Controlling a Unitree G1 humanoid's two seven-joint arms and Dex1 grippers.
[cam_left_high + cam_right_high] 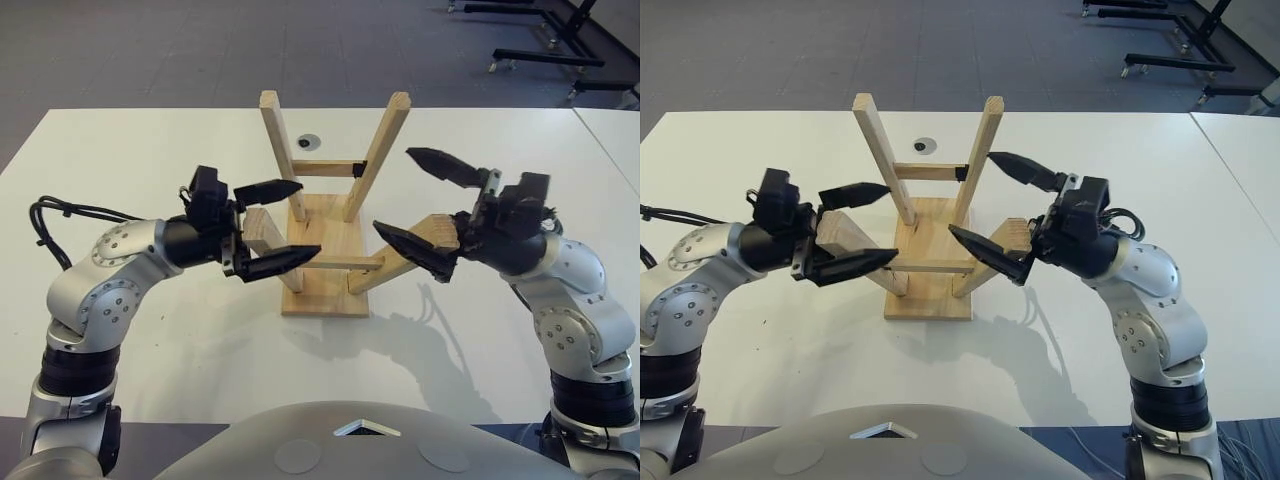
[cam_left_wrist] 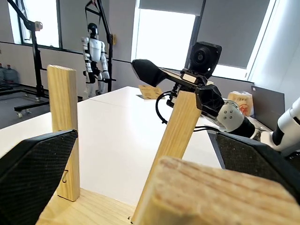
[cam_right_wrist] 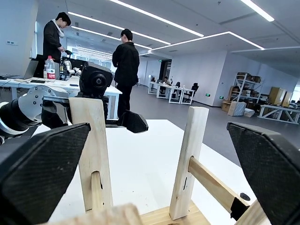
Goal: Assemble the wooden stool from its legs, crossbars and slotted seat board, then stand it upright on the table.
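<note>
**Stool built but upside down, both grippers poised for the flip**

The stool (image 1: pixel 330 215) sits in the middle of the table (image 1: pixel 150 150), inverted. Its seat board (image 1: pixel 325 295) lies flat on the surface with four pale wooden legs pointing up. The two far legs (image 1: pixel 282 150) are joined by a crossbar (image 1: pixel 325 168), and a second crossbar (image 1: pixel 345 263) links the near pair.

Assembly looks finished, so the step in hand is the turn-over. The left gripper (image 1: pixel 308 218) stands with its jaws spread wide around the near-left leg (image 1: pixel 262 232). From its wrist view there is a gap on both sides, so nothing is clamped yet. The right gripper (image 1: pixel 392 190) mirrors it, jaws parted around the near-right leg (image 1: pixel 425 240).

What's called for next is both grippers closing firmly on their legs. Then comes a matched lift and roll, so the joints don't pull apart before the feet land.
</note>
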